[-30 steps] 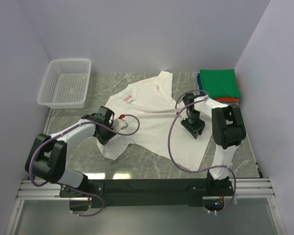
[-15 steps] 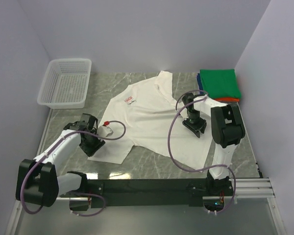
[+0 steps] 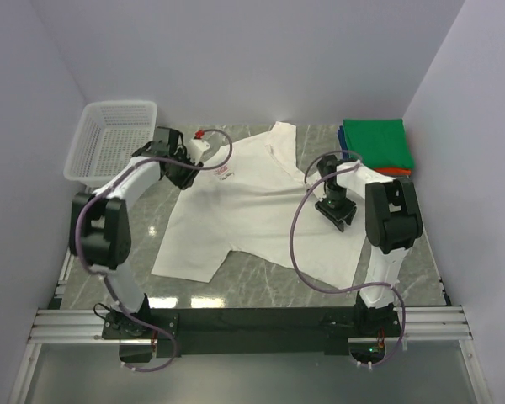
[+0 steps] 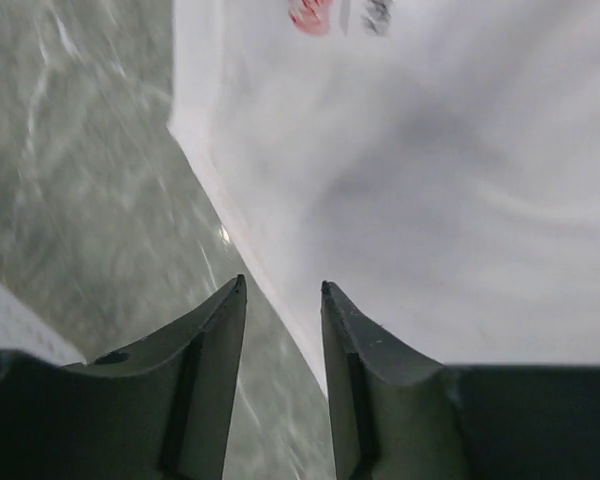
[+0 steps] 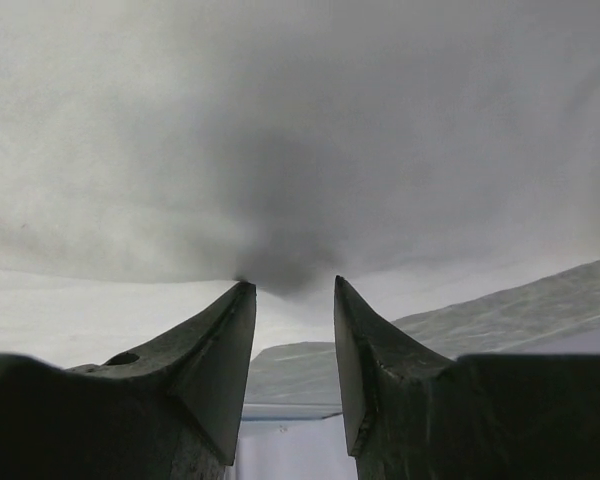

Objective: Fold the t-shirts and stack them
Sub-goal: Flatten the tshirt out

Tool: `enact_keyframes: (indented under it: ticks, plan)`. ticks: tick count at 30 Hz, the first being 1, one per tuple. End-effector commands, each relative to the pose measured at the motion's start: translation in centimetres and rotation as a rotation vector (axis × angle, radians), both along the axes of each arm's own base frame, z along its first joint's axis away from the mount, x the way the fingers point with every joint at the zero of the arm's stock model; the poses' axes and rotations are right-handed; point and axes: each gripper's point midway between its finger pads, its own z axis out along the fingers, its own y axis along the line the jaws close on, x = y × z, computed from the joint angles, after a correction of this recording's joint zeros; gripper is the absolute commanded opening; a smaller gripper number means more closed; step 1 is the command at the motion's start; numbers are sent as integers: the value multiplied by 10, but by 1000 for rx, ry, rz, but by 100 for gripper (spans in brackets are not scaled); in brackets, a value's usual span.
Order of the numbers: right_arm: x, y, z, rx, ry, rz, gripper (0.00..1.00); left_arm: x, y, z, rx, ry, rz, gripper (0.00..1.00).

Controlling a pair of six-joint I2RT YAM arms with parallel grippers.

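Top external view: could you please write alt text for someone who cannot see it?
A white t-shirt lies spread on a marbled table, the left gripper at its far-left edge and the right gripper over its right side. A mesh basket sits far left; folded tees far right.

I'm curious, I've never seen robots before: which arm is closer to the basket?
Left. The left gripper hovers at the shirt's edge, right beside the basket. The right gripper is over the shirt's opposite side, well away from the basket.
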Motion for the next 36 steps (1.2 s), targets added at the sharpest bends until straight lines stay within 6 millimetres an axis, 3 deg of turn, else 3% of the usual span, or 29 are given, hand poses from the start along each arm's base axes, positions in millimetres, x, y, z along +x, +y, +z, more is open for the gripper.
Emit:
enact_keyframes:
  ticks: [1,3,5,8,9,10,11,13,14,16,17,19,20,21,23,26,27,29,30,31,33,34,35,36]
  plan:
    - [29,1,30,72,-148,-67,44,59,-22,2,-73,-69,31,41]
    - [30,-8,30,61,-151,-91,43,75,-24,-1,-66,-81,30,39]
    - [29,-17,26,35,-145,-107,43,82,-25,-19,-38,-72,26,37]
    - [28,-27,16,18,-116,-127,43,77,-20,-41,18,-44,18,34]
    - [29,-31,14,8,-115,-134,43,66,-14,-53,45,-14,19,31]
    - [31,-34,12,1,-114,-137,42,62,-10,-54,66,-19,8,30]
    - [31,-35,8,-5,-105,-137,42,44,-3,-70,91,25,5,29]
    - [36,-36,6,-12,-111,-137,42,27,7,-68,133,20,-6,27]
    - [40,-36,5,-13,-111,-136,42,4,16,-85,160,66,-8,26]
    - [43,-37,3,-19,-104,-134,41,-15,26,-78,188,58,-4,25]
    - [45,-36,3,-16,-107,-134,41,-42,33,-93,207,119,-5,25]
    - [50,-34,5,-12,-107,-126,41,-66,41,-89,216,139,23,24]
    - [55,-32,7,-9,-117,-118,41,-98,49,-102,235,215,23,24]
    - [56,-29,8,-5,-117,-111,41,-109,51,-93,226,207,47,24]
    - [59,-22,10,-3,-122,-81,41,-164,55,-102,226,349,18,22]
    - [56,-12,8,1,-111,-40,41,-200,47,-73,164,365,-57,23]
    - [54,-11,6,3,-102,-34,41,-201,41,-63,134,358,-85,25]
    - [46,-12,2,6,-81,-23,40,-177,21,-29,46,263,-119,30]
    - [46,-15,4,-2,-96,-20,40,-158,13,-17,6,210,-91,31]
    - [44,-17,4,-12,-100,-17,40,-128,4,11,-30,120,-88,32]
    - [34,-21,2,-30,-88,-12,40,-93,-12,19,-94,102,-51,37]
    - [31,-22,7,-29,-95,-12,39,-57,-22,45,-130,9,-41,37]
    - [24,-24,6,-32,-84,-11,39,-38,-27,50,-147,-9,-24,38]
    - [21,-24,11,-33,-94,-9,39,-21,-32,30,-158,46,14,38]
